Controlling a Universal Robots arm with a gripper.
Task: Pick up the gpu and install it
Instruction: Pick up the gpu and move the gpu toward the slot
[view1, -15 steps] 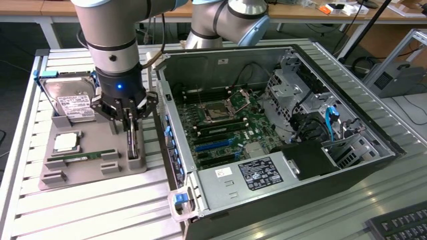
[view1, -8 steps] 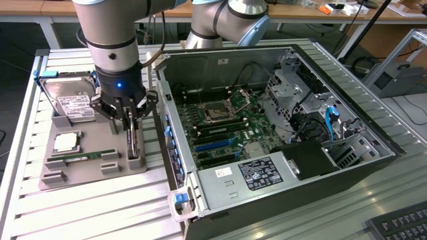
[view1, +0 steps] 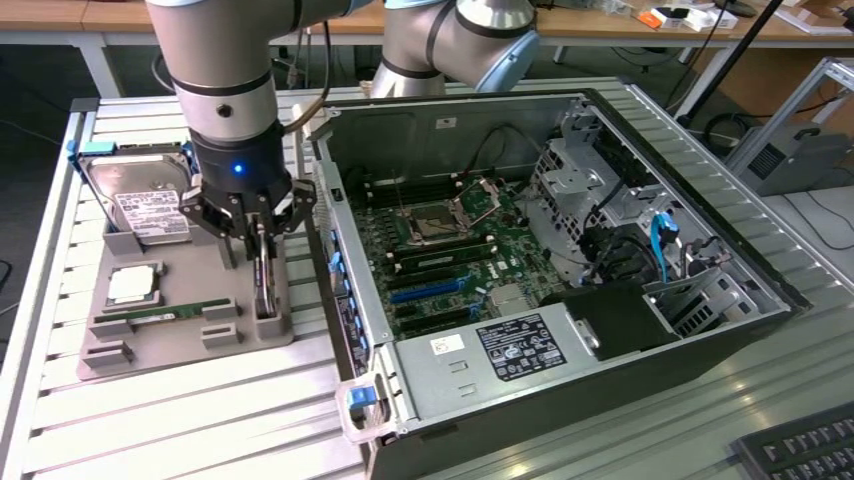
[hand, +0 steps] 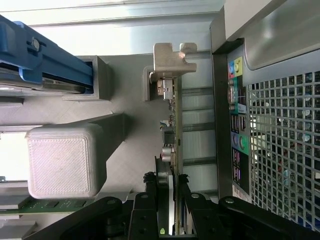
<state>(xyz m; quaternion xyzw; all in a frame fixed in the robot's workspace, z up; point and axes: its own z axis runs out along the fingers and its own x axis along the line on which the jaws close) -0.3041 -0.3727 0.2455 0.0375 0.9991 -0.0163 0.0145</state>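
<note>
The gpu (view1: 268, 285) is a thin card standing on edge at the right side of the grey holder tray (view1: 174, 350), in the exterior view's left half. My gripper (view1: 262, 238) comes down from above and is shut on its upper edge. In the wrist view the black fingers (hand: 150, 200) press both faces of the gpu (hand: 174, 115), and its silver end bracket (hand: 170, 57) points away. The card's lower edge still sits at the holder's slot. The open computer case (view1: 747, 250) with its motherboard (view1: 441, 260) lies just to the exterior view's right of the card.
On the tray lie a silver hard drive (view1: 147, 208), a square processor (view1: 134, 285) and a green memory stick (view1: 167, 312). The case's rear wall (hand: 270, 125) stands close beside the card. A keyboard corner (view1: 801, 450) shows at the lower right.
</note>
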